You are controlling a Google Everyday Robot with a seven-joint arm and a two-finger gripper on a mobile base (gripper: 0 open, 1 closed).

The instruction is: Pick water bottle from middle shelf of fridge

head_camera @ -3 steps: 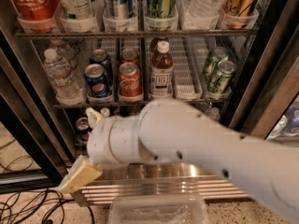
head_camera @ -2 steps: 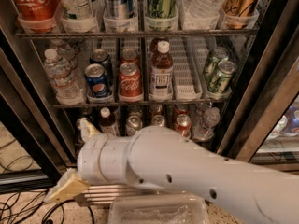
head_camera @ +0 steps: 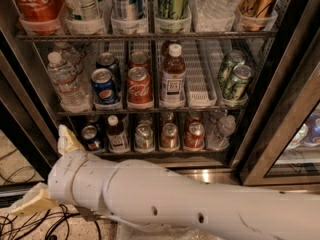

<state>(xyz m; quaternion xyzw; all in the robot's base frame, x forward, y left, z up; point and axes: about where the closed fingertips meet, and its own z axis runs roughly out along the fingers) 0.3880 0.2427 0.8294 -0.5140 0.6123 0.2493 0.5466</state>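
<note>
The fridge (head_camera: 280, 109) stands open in front of me. The water bottle (head_camera: 65, 79) is clear and ribbed with a white cap, and stands upright in the far-left lane of the middle shelf (head_camera: 197, 79), with a second clear bottle behind it. My gripper (head_camera: 37, 170) is low at the bottom left, below and in front of the lowest shelf and well under the water bottle. Its two cream fingers (head_camera: 67, 139) are spread apart and hold nothing. My white arm crosses the bottom of the view.
On the middle shelf stand Pepsi cans (head_camera: 104, 86), Coca-Cola cans (head_camera: 139, 86), a brown tea bottle (head_camera: 172, 76) and green cans (head_camera: 235, 79). The top rack holds cans and bottles in clear holders. The lowest shelf holds several cans. Cables (head_camera: 30, 224) lie on the floor.
My arm and gripper have moved to the left, uncovering the lowest shelf. The bottles and cans have not moved.
</note>
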